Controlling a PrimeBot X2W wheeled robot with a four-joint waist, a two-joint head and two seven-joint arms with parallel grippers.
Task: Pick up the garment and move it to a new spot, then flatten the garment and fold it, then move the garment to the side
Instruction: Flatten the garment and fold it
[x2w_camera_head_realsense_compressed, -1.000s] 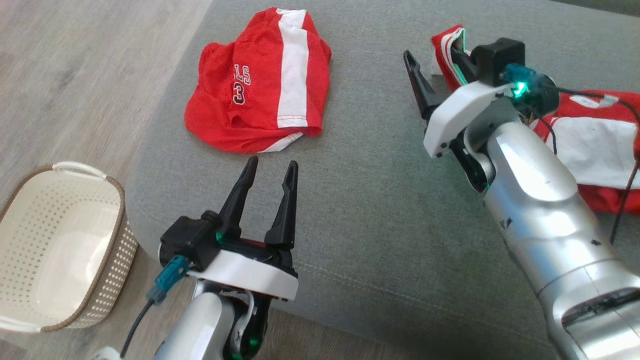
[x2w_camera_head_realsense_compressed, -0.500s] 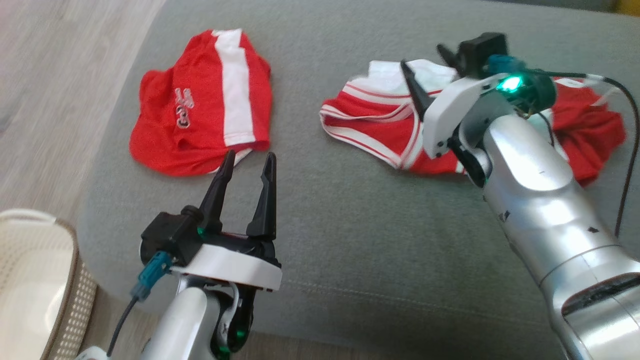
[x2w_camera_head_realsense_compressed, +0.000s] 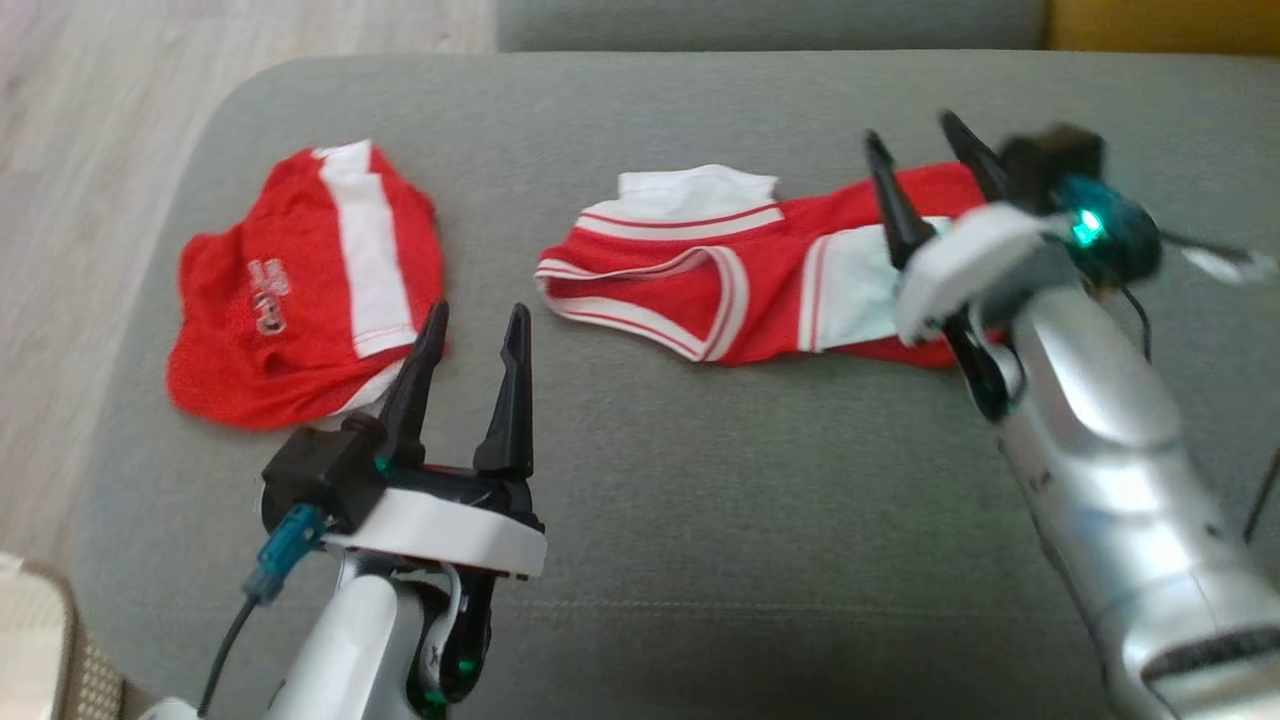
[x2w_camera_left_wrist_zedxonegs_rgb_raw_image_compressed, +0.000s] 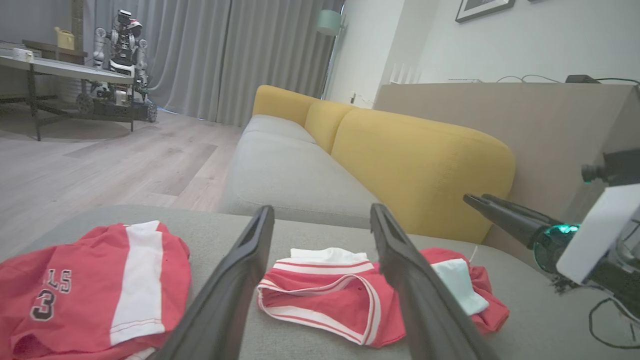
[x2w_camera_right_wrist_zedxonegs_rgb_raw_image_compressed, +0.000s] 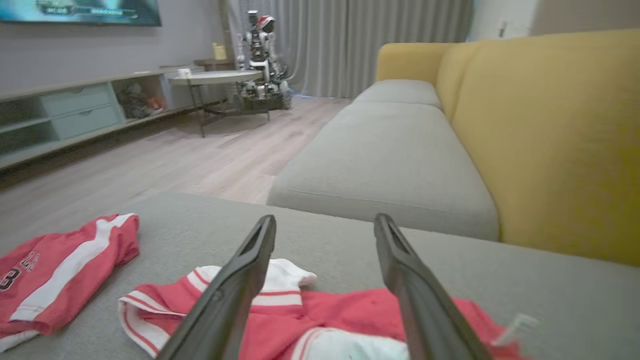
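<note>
A red and white jersey (x2w_camera_head_realsense_compressed: 720, 285) lies crumpled across the middle of the grey cushion (x2w_camera_head_realsense_compressed: 700, 500). To its left sit red shorts (x2w_camera_head_realsense_compressed: 300, 290) with a white stripe and a number print. My left gripper (x2w_camera_head_realsense_compressed: 475, 325) stands open and empty at the near right edge of the shorts. Over the right part of the jersey, my right gripper (x2w_camera_head_realsense_compressed: 910, 130) is open with nothing between its fingers. Both garments show beyond the left gripper (x2w_camera_left_wrist_zedxonegs_rgb_raw_image_compressed: 321, 210): shorts (x2w_camera_left_wrist_zedxonegs_rgb_raw_image_compressed: 90, 280) and jersey (x2w_camera_left_wrist_zedxonegs_rgb_raw_image_compressed: 340, 295). Past the right gripper (x2w_camera_right_wrist_zedxonegs_rgb_raw_image_compressed: 325, 220), the jersey (x2w_camera_right_wrist_zedxonegs_rgb_raw_image_compressed: 310, 320) lies just below.
A pale perforated basket (x2w_camera_head_realsense_compressed: 30, 640) stands on the wooden floor (x2w_camera_head_realsense_compressed: 80, 150) at the lower left. The yellow sofa back (x2w_camera_left_wrist_zedxonegs_rgb_raw_image_compressed: 420, 165) rises behind the cushion. Another robot (x2w_camera_left_wrist_zedxonegs_rgb_raw_image_compressed: 122, 40) stands by a table far across the room. Bare cushion stretches in front of the garments.
The head camera has swung, sliding the basket almost out of the picture. The jersey now lies longer and more stretched out. My right gripper has shifted rightward along it. The left gripper has shifted a little too.
</note>
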